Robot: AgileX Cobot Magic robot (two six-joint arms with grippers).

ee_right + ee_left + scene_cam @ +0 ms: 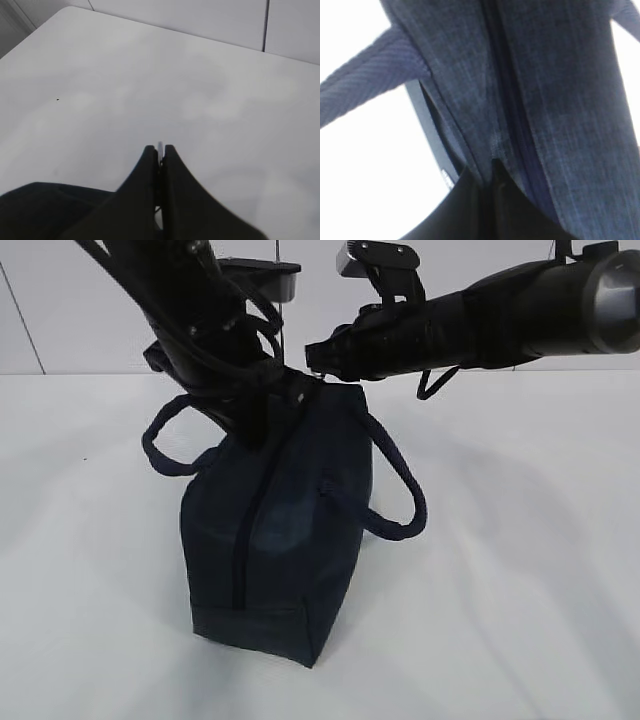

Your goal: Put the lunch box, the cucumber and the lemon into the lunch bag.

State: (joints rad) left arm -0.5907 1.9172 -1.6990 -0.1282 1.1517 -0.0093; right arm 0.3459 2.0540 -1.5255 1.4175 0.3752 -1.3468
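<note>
Bare table (520, 570) all around the lunch bag (280, 540), both arms crowding above its top, looped handles (400, 500) jutting sideways

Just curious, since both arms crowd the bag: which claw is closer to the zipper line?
The left claw: it is shut on the lunch bag fabric right beside the zipper line. The right claw pinches the dark fabric at the bag's far top end.

Both arms are matte black with looping black cables, and the right gripper (159, 150) has smooth, tapering black fingers (172, 165).
</note>
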